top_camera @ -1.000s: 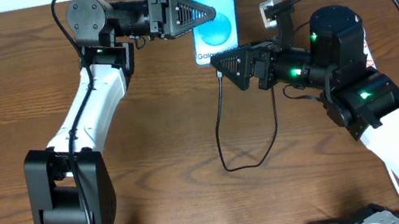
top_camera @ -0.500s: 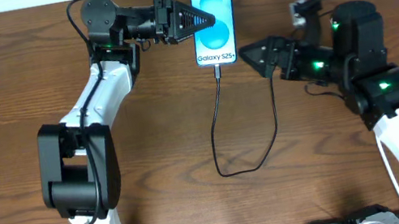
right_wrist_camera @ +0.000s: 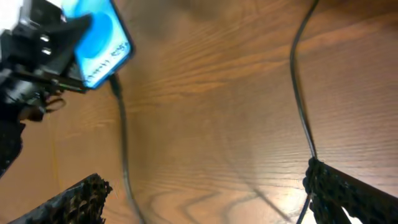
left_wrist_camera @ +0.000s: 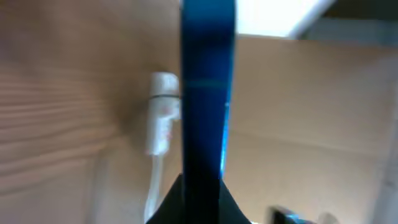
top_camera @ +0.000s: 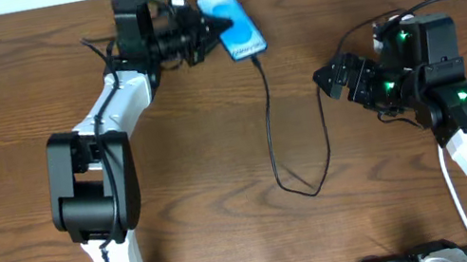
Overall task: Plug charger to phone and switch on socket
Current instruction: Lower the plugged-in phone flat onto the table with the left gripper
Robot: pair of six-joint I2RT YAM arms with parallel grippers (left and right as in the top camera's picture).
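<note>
Phone (top_camera: 232, 23): far middle of table (top_camera: 14, 141), tilted, screen lit. Clamped by left gripper (top_camera: 213, 27), fingers closed tight on its left side; seen edge-on between them in left wrist view. Charger (top_camera: 269, 115): tip in phone's near end, cable running toward near side, looping, then up toward right gripper (top_camera: 331, 80). Right fingers spread wide, holding nothing, well right of phone. Socket (left_wrist_camera: 163, 115): blurred white shape just left of phone in left wrist view.

The print on the phone (right_wrist_camera: 102, 37) is too blurred to read.
</note>
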